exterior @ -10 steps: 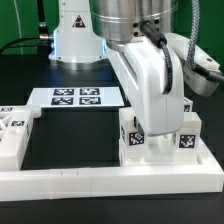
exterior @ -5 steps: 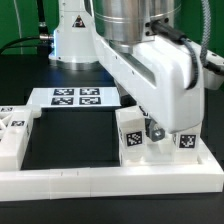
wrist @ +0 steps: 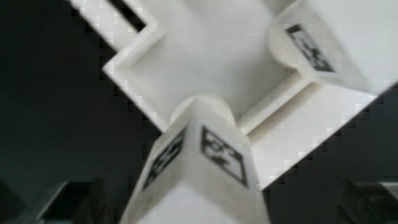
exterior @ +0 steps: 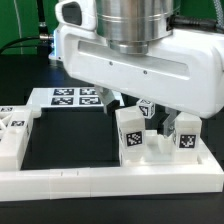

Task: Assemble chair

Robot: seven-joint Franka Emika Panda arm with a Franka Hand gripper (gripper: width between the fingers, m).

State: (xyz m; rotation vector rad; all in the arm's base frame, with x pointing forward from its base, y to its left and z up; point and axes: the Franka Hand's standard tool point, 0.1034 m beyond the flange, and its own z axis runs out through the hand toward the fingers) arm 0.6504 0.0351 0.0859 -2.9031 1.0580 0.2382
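A white blocky plastic chair part (exterior: pixel 131 140) with black-and-white tagged posts sits on the black worktop (exterior: pixel 70 130), lower right of the exterior view, against the long white border rail (exterior: pixel 100 180). The gripper (exterior: pixel 158 120) hangs just above it, fingers spread wide and holding nothing.

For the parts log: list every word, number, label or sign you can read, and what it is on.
No words, numbers or brands are readable anywhere.
Only a triangular warning sign on the white base at the back, and black-and-white square tags, patterns not text: on the marker board, the chair posts, and the loose chair parts at the exterior view's left.
Wrist view: the same tags, blurred.
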